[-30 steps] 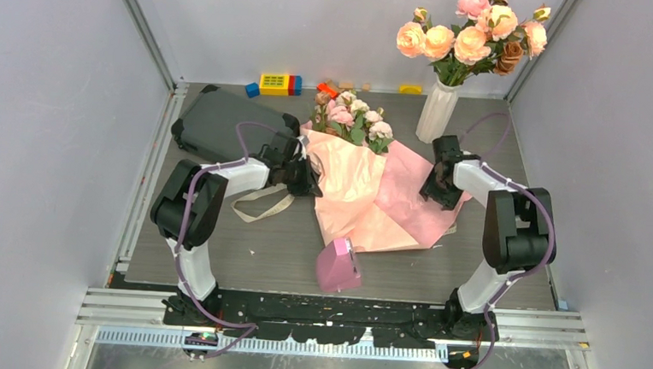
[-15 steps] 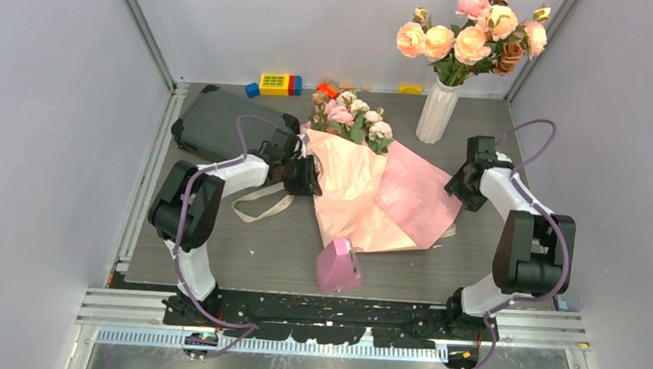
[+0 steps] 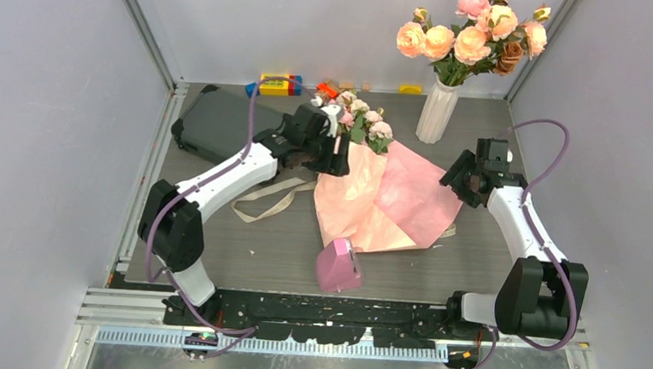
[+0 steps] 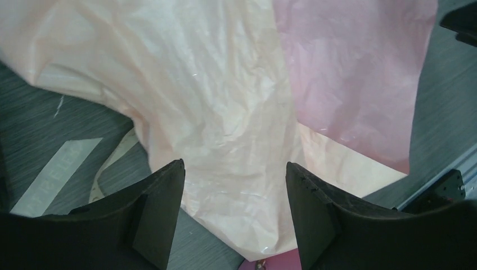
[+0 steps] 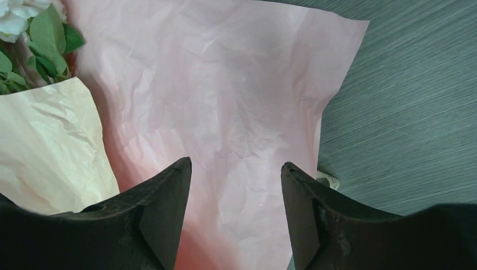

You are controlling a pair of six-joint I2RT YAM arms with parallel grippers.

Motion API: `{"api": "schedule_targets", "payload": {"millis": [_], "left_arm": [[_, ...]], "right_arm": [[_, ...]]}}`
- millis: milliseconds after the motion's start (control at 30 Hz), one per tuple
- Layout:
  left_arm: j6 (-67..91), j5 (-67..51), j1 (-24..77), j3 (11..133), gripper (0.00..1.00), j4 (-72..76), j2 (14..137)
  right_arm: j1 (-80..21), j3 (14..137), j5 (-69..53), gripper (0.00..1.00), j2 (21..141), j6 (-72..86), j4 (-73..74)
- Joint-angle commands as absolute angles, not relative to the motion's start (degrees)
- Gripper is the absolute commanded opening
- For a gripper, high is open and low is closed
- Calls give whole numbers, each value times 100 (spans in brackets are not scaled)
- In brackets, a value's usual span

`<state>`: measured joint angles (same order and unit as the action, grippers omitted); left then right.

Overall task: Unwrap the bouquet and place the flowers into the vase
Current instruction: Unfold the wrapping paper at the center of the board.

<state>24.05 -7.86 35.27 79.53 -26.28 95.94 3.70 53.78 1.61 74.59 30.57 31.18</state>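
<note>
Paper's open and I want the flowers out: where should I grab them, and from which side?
Best by the stems just below the heads of the flowers, at the far edge of the peach paper; lower down they are covered. Come from above, jaws across the stems: the bunch lies flat, heads pointing away, the vase to its right.

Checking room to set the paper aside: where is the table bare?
Near left: bare table, bordered by the ribbon, the pink wedge and the near edge. Near right: a patch between the wrapping paper and the right arm. Crowded: the centre under paper and flowers, the back left under the dark case, blocks along the back.
</note>
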Motion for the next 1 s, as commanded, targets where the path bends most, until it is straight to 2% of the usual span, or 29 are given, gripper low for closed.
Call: {"api": "schedule_targets", "payload": {"millis": [0,267,867,967], "left_arm": [[1846,-518,4027,8563,68,-3248,9870],[1592,-105,4847,9499,70,-3836,10777],[970,1399,5903,10252,73,-4618,11873],[813,1741,6019,10348,60,-4773,11991]], "right_arm": [[352,5256,-211,65,7287,2954,2864],[352,5129,-319,65,7385,2936,2720],[352,5107,-366,65,7486,2940,2625],[352,5099,-361,65,7493,2935,2615]]}}
